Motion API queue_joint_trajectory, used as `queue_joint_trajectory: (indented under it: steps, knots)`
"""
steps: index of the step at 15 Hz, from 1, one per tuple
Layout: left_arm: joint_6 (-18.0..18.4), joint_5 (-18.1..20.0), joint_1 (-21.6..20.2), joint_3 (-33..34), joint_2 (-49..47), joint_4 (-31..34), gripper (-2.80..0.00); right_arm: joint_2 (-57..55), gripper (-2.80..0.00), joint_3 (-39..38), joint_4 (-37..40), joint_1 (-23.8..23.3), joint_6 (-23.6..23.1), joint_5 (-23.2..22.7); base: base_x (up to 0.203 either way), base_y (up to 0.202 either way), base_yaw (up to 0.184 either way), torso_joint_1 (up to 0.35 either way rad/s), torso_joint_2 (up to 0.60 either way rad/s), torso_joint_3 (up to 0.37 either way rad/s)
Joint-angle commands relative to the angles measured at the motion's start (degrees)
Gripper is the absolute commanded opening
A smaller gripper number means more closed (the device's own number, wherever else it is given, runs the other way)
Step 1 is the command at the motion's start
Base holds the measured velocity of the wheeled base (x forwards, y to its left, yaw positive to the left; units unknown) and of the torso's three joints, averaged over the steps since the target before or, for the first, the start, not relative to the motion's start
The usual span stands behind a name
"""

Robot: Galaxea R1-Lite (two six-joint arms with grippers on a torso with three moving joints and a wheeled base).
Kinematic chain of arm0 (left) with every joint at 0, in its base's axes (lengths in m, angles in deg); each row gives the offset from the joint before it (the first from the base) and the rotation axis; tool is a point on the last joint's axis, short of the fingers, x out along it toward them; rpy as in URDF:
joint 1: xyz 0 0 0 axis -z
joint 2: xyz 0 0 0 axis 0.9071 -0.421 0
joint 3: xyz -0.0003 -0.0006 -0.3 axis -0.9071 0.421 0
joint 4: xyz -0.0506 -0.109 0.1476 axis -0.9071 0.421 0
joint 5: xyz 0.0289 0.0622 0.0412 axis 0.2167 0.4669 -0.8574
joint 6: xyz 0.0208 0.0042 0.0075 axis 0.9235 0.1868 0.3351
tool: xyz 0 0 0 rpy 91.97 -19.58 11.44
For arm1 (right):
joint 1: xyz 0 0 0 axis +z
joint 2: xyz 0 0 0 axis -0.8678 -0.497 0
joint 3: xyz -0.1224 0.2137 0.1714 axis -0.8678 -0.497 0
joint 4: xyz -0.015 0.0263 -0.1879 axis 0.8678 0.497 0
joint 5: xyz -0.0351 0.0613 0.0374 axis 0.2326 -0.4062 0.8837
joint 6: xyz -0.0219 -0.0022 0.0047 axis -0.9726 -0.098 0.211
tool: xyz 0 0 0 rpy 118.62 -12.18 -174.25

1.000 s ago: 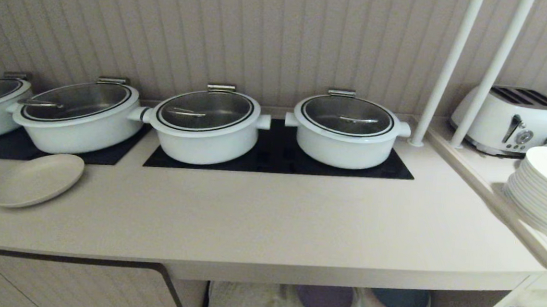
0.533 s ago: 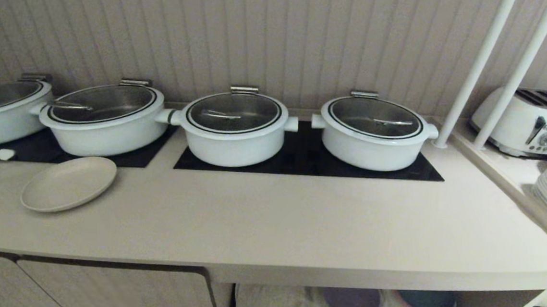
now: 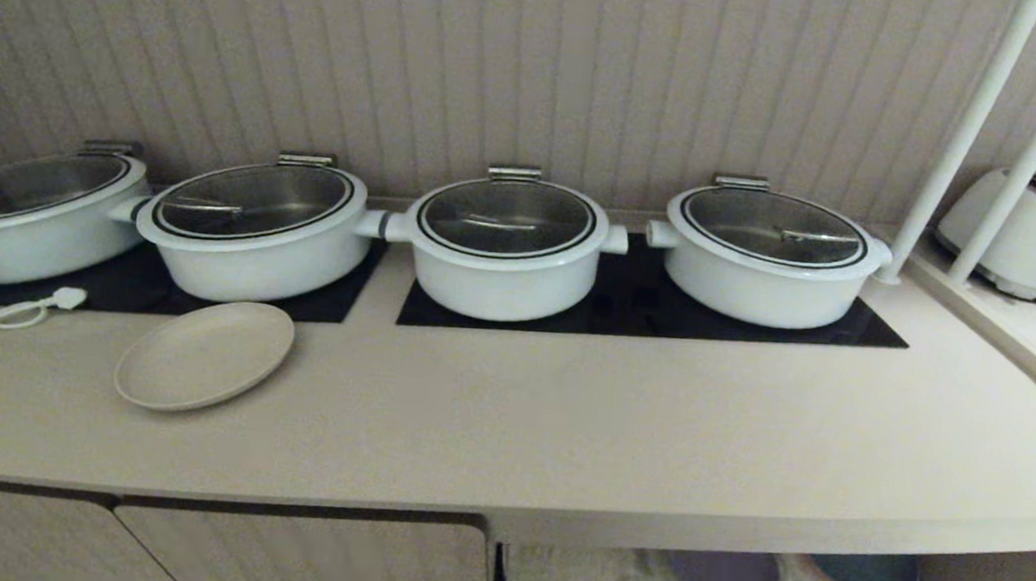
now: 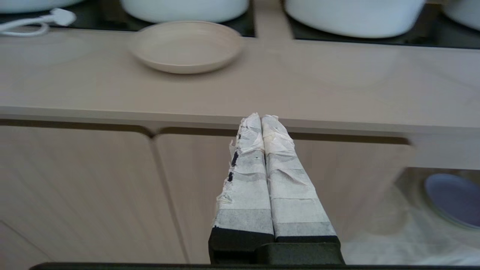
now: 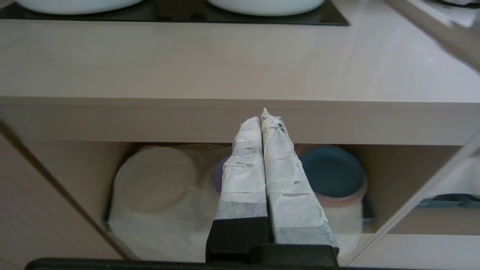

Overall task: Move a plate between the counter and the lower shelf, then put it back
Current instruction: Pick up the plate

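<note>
Plate [image 3: 203, 367]: lying flat on the table [image 3: 563, 421], toward its left part, just in front of the second white pot [image 3: 253, 231]; touched by no pincer.
Left pincer [image 4: 261, 119]: pressed together, empty, held before the table's front edge, above a cabinet door [image 4: 93, 187].
Right pincer [image 5: 262, 118]: pressed together, empty, before the open lower shelf [image 5: 397, 176].
Lower shelf: white cloth [image 5: 157, 195], purple plate [image 3: 724, 578], blue plate [image 5: 332, 171] inside.
</note>
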Motion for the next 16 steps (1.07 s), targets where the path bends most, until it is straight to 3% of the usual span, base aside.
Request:
queue_joint_trajectory:
  steps: [1, 12, 16]
  knots:
    - [-0.06, -0.05, -0.02, 0.01, -0.06, -0.02, -2.80, -0.07, -2.80, 0.05, 0.03, 0.02, -0.10, 0.00, 0.000, 0.197, -0.004, 0.004, 0.00, 0.005]
    - [-0.06, 0.13, -0.02, 0.01, -0.06, -0.02, -2.80, -0.07, -2.80, 0.00, -0.15, 0.02, 0.25, 0.00, 0.000, 0.191, -0.001, 0.003, 0.00, 0.004]
    - [-0.06, 0.13, -0.02, 0.01, -0.06, -0.02, -2.80, -0.07, -2.80, 0.00, -0.23, 0.02, 0.25, 0.00, -0.008, 0.023, 0.005, -0.002, 0.00, 0.003]
